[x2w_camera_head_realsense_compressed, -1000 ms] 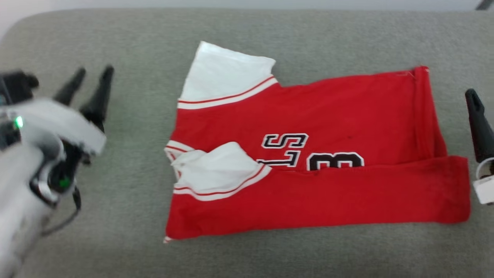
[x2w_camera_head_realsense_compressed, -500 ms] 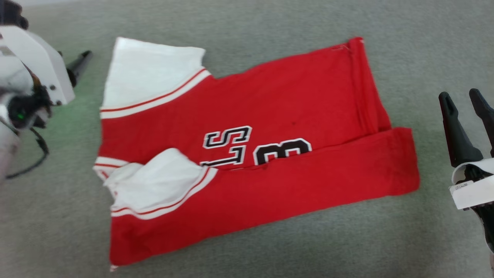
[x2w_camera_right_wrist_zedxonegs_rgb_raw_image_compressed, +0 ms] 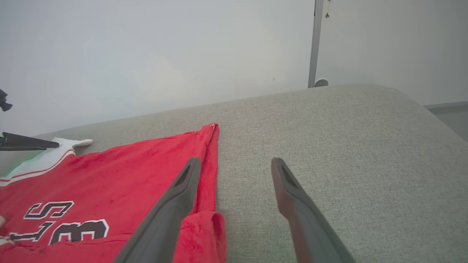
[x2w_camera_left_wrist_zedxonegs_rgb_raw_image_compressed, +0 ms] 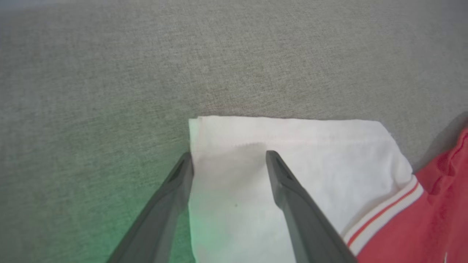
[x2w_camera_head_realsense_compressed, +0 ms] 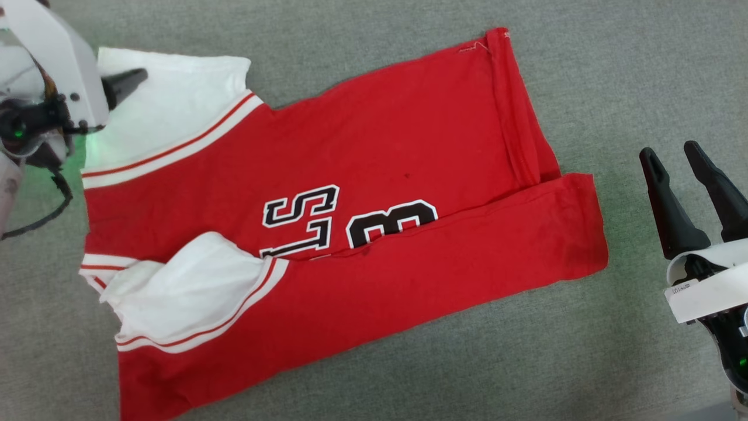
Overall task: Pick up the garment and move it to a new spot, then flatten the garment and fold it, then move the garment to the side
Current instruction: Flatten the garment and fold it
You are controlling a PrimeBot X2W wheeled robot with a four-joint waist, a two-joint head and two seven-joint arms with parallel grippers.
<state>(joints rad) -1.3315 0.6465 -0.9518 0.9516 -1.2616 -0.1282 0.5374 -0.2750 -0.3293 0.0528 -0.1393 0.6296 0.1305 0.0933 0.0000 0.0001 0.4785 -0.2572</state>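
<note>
Right gripper: is hovering over the grey cushion near the hem end of the garment, fingers spread wide and gripping nothing.
Shirt body: is lying flat on the cushion, its near long edge folded up over part of the black lettering, the near sleeve resting on top.
Far sleeve: is lying flat at the far left corner.
Left gripper: is straddling that sleeve's outer edge, fingers parted and clamping nothing; contact with the cloth cannot be told.
Wall: is standing pale behind the cushion.
</note>
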